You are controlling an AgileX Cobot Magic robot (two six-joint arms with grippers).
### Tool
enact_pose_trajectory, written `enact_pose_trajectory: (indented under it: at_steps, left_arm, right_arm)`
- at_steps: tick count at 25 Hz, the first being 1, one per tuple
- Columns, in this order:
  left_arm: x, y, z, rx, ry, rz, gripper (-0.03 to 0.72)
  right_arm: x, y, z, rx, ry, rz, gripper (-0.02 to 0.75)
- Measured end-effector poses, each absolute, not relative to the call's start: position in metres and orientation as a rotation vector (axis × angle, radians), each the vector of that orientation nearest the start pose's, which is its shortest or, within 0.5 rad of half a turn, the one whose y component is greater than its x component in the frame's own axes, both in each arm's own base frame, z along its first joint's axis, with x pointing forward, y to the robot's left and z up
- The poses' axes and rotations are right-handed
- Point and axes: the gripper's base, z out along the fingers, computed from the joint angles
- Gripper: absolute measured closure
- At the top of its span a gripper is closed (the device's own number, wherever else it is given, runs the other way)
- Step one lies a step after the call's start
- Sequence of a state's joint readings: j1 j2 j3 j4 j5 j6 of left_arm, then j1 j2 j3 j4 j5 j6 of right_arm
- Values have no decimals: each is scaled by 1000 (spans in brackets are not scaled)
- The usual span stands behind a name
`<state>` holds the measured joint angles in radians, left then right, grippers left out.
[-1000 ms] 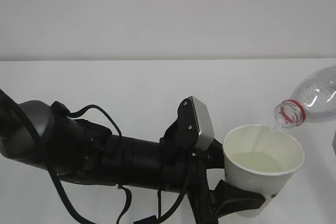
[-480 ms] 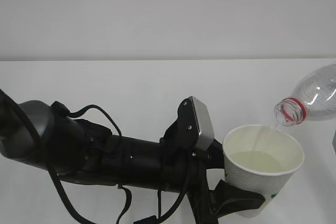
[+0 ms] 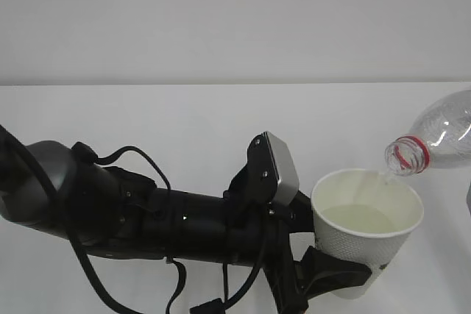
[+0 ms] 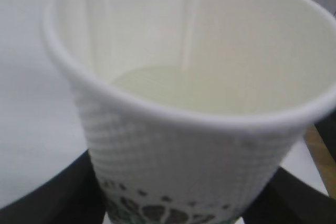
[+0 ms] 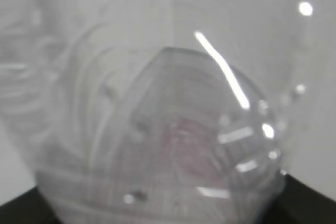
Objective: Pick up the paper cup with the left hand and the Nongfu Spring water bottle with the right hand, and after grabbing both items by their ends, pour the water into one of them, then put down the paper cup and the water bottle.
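I've got the left hand [image 3: 335, 277] reaching in from the left in the ext view, black fingers clamped round the lower part of the paper cup [image 3: 366, 237], which it holds upright above the white table [image 3: 184, 123]. Grey camera box [image 3: 278, 169] sits on the wrist just beside the cup rim. Water [image 3: 362, 219] stands in the cup, pale and well above the bottom; left wrist cam shows the same, w/ the dimpled wall and dark logo print [image 4: 152, 211] at the base.

Nongfu Spring water bottle [image 3: 436, 137] comes in from the right edge, tipped mouth-down, red neck ring [image 3: 407, 157] just over the far right rim of the cup. Bottle mouth sits right at the rim, apart from the cup wall as far as I can tell.

Right hand [image 5: 21, 203]: only dark corners show on the right wrist cam, bottle filling the view close between them, so it's gripping the bottle.
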<state>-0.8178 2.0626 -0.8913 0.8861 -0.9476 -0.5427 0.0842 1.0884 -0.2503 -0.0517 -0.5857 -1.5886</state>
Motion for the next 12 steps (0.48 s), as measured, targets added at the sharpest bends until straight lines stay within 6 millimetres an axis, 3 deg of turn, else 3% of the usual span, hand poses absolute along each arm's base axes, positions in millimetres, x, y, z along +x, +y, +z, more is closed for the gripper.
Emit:
enact_pose_trajectory:
  at_steps: [12]
  left_arm:
    - [212,-309,117,1272,1565,-1137,187]
  right_arm:
    - [190,19,221,-1428,1208,-1087,253]
